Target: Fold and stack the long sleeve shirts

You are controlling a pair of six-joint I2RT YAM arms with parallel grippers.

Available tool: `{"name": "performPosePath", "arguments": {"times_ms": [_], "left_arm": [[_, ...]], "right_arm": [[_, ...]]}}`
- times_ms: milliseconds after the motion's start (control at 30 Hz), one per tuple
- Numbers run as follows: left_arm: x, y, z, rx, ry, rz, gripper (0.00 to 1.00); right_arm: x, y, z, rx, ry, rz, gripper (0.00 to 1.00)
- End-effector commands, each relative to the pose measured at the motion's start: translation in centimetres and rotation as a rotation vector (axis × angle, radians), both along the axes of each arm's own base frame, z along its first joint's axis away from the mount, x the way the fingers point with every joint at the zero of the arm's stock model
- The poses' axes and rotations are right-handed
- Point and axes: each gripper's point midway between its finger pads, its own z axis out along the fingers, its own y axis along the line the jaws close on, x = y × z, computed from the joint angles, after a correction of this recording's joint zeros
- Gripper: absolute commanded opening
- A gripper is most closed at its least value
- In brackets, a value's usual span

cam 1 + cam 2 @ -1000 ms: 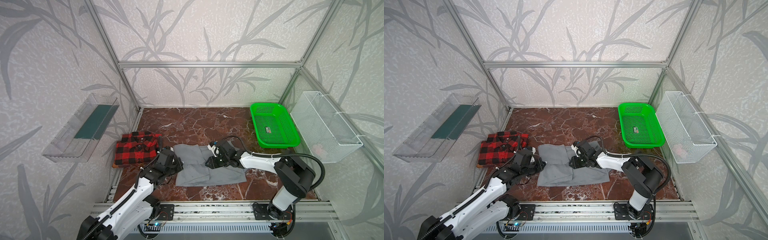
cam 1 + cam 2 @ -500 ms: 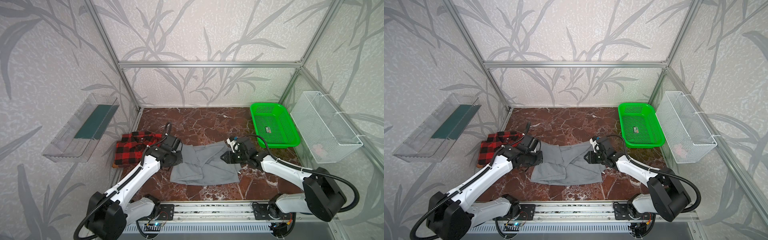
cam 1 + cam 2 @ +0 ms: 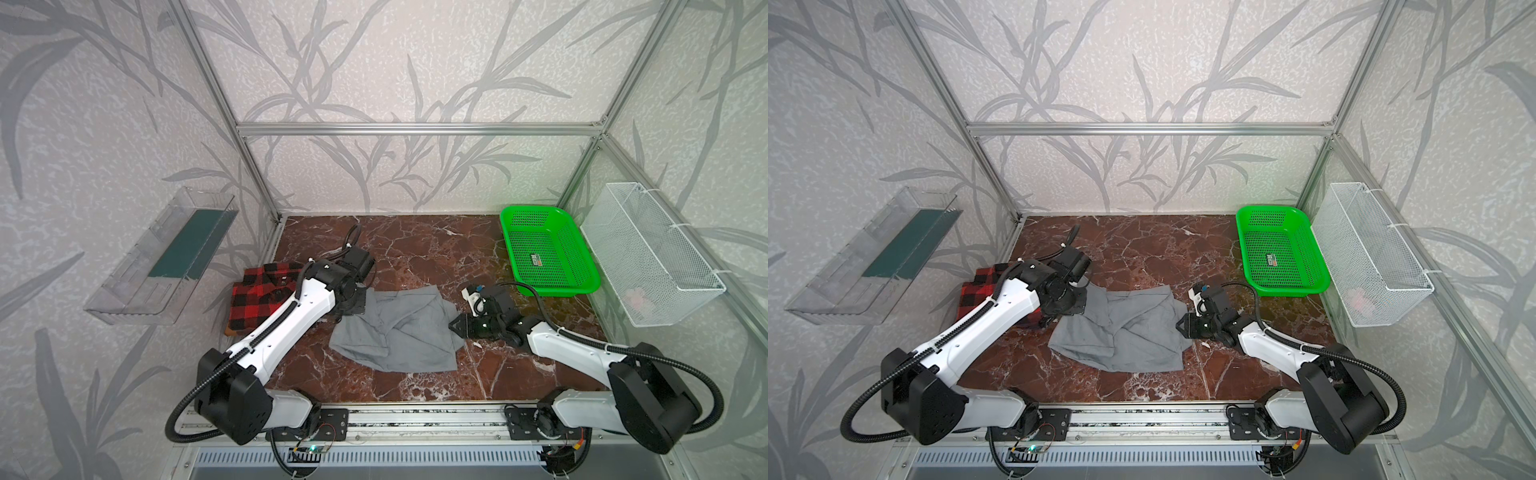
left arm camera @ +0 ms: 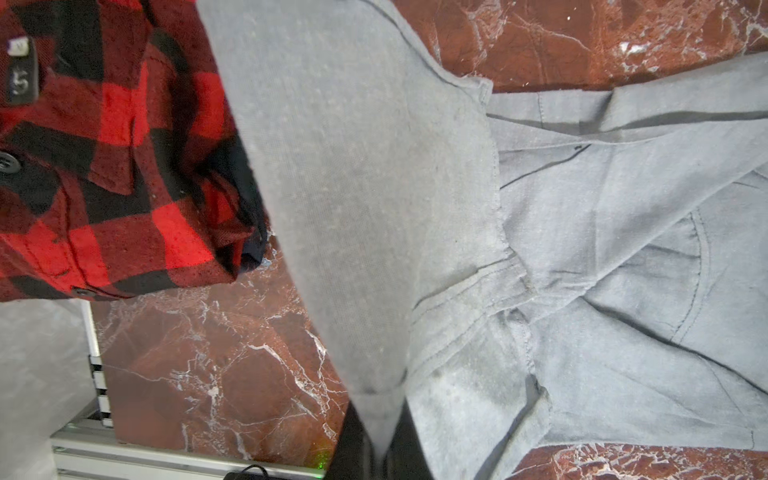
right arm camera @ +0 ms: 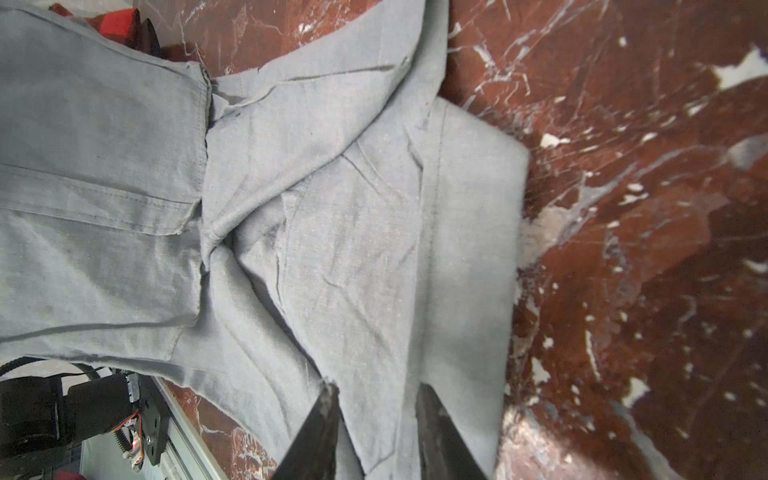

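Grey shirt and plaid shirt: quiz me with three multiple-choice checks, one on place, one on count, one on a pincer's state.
1. In both top views, where does the plaid shirt lie from the grey shirt?
A. left of it
B. right of it
C. stacked on it

2. How many shirts are on the table?
A. one
B. two
C. three

3. The left pincer is:
A. wide open over bare table
B. shut on the plaid shirt
C. shut on the grey shirt

Answers:
1 A: the plaid shirt sits by the table's left edge, with the grey shirt towards the middle.
2 B: one grey and one plaid show, and no other.
3 C: in the left wrist view, grey cloth runs up into its closed jaws.
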Motion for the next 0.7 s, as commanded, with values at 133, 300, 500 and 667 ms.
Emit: {"name": "performPosePath", "arguments": {"times_ms": [133,300,500,667], "left_arm": [[-0.6,0.2,1.0,0.231,0.032,-0.102,0.0],[-0.4,-0.8,1.2,0.299,0.039,-0.142,0.0],[-0.2,-1.7,1.7,0.355,0.053,-0.179,0.0],[-0.1,-3.2,1.8,0.4,0.07,-0.217,0.0]], "right_arm": [[0.4,-0.3,-0.4,0.035,-0.015,-0.031,0.33],[0.3,-0.4,-0.7,0.068,-0.002,-0.04,0.33],[0.4,-1.0,-0.3,0.078,-0.017,-0.059,0.32],[0.4,-1.5,-0.5,0.09,0.01,-0.1,0.32]]}}
